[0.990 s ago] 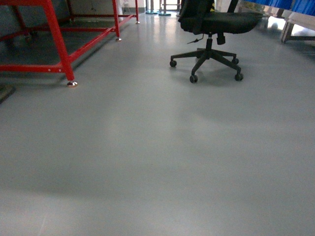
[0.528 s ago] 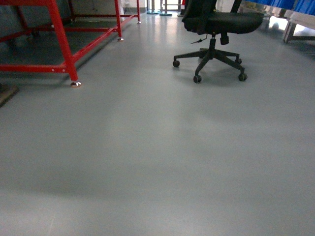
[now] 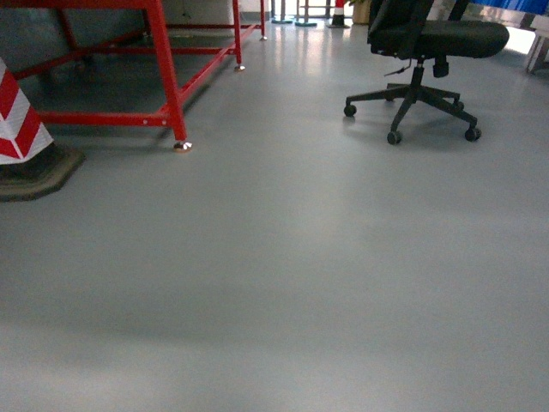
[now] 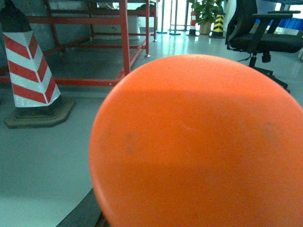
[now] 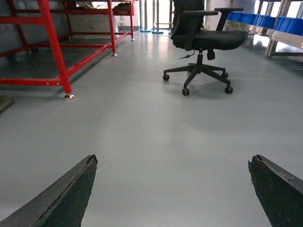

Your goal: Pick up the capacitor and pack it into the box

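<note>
A big round orange capacitor fills most of the left wrist view, hanging above the grey floor right in front of the camera. It covers my left gripper's jaws; only a dark sliver of one finger shows at its lower left edge, so the gripper looks shut on it. My right gripper is open, its two dark fingertips wide apart over bare floor with nothing between them. The box is out of view. Neither gripper appears in the head view.
A red steel frame stands at the back left, with a red-and-white striped cone on a dark base beside it. A black office chair on castors is at the back right. Blue bins line a shelf far right.
The head view has swung to the left: the red frame and the chair have shifted right in the picture, and the striped cone has come into view at the left edge.
</note>
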